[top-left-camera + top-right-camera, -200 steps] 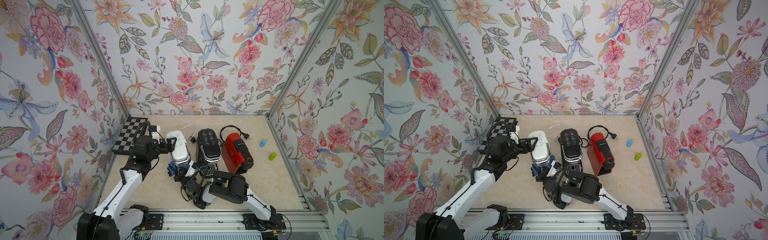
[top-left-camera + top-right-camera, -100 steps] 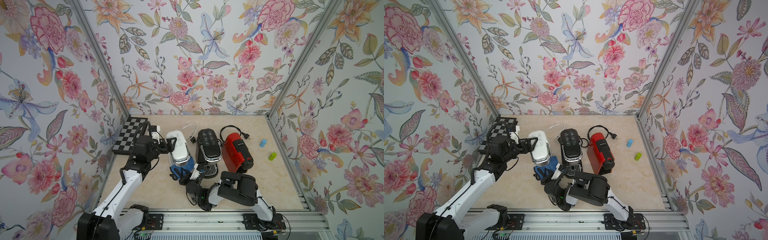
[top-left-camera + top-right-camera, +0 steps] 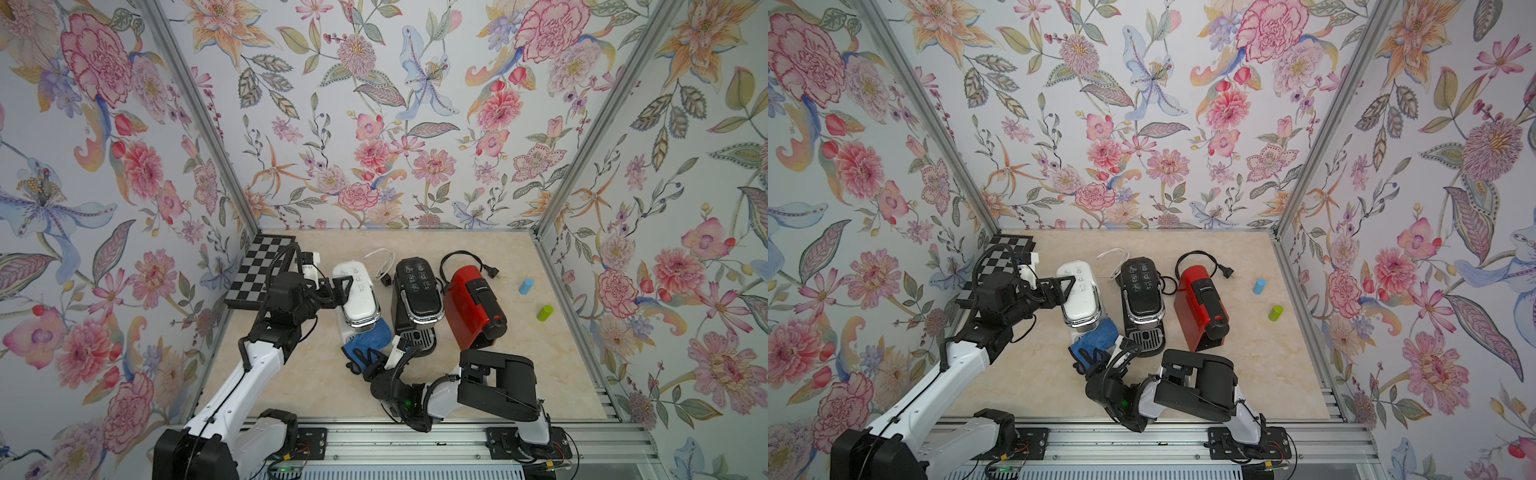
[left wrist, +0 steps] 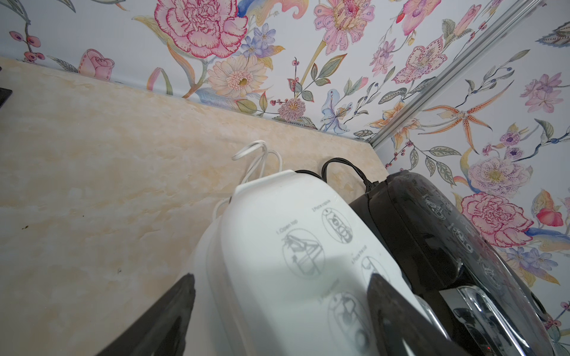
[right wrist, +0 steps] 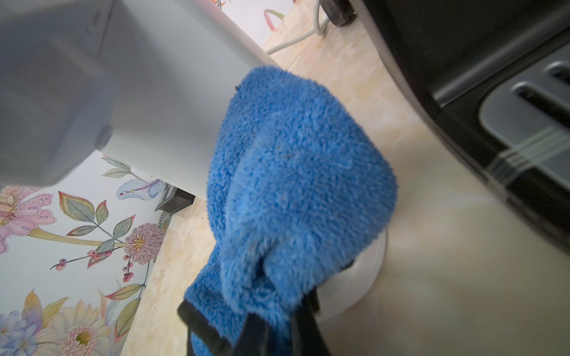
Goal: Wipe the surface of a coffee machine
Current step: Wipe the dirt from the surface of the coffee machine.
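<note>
Jaws of the right gripper (image 3: 360, 361) are clenched on the black-edged hem of a blue microfibre cloth (image 5: 296, 172), which bunches up out of them and leans against the wall of the white coffee machine (image 3: 355, 291). In both top views the cloth sits at the front foot of that machine, under its chromed nose, in the gap between it and the drip grille of the black coffee machine (image 3: 415, 299). The right wrist view shows the pile touching the white casing. Jaws of the left gripper (image 4: 280, 308) are released and wide. One finger (image 4: 388, 308) hangs over the white lid and the other is beside the machine's flank; whether either touches I cannot tell.

Everything stands on a beige, marble-patterned counter (image 3: 540, 374) boxed in by floral wallpaper (image 3: 374, 104) with aluminium posts in the corners. A red capsule machine (image 3: 473, 307) stands just beside the black one. A checkerboard (image 3: 257, 270) lies by the left wall, and a blue cylinder (image 3: 525, 286) and a green cylinder (image 3: 545, 312) lie near the right wall. A white cord (image 3: 382, 262) and a black cord (image 3: 465, 257) loop behind the machines.

Grey pictograms cover the white lid. "1.Open top" (image 4: 288, 229) reads beside one; the other captions are too faint. The black lid bears white icons, and the red machine's label is too small to read.
</note>
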{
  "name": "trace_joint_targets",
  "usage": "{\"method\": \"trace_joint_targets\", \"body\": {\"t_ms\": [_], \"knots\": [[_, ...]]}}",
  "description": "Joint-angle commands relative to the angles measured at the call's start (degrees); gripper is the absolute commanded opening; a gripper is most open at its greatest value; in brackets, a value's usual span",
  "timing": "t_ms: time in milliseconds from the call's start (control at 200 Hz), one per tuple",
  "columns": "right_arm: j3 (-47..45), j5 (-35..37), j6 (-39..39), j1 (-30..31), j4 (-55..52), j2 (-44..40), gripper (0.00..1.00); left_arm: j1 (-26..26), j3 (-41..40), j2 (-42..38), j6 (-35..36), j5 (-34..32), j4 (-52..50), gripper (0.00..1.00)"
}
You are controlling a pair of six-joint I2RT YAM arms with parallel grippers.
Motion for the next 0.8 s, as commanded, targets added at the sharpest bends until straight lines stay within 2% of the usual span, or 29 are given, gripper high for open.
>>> {"method": "trace_joint_targets", "body": {"t_ms": [0, 105, 330, 595, 796], "knots": [[1.5, -5.3, -1.7, -2.5, -1.8, 5.0, 0.0, 0.5, -0.8, -0.4, 0.7, 1.1, -1.6, 0.88], [6.2, -6.1, -5.4, -2.7, -2.0, 7.4, 0.0, 0.6, -0.6, -0.1, 1.1, 0.7, -2.0, 0.88], [12.4, -9.3, -7.3, -3.4, -3.8, 11.3, 0.0, 0.9, -0.6, -0.4, 1.3, 0.3, -2.4, 0.88], [6.5, -6.6, -8.7, -5.1, -0.9, 7.6, 0.0, 1.0, -0.7, -0.4, 1.2, 0.5, -2.4, 0.88], [7.7, -6.9, -17.5, -5.9, 1.0, 5.1, 0.0, 1.1, -0.8, -0.3, 1.1, 0.8, -2.2, 0.88]]}}
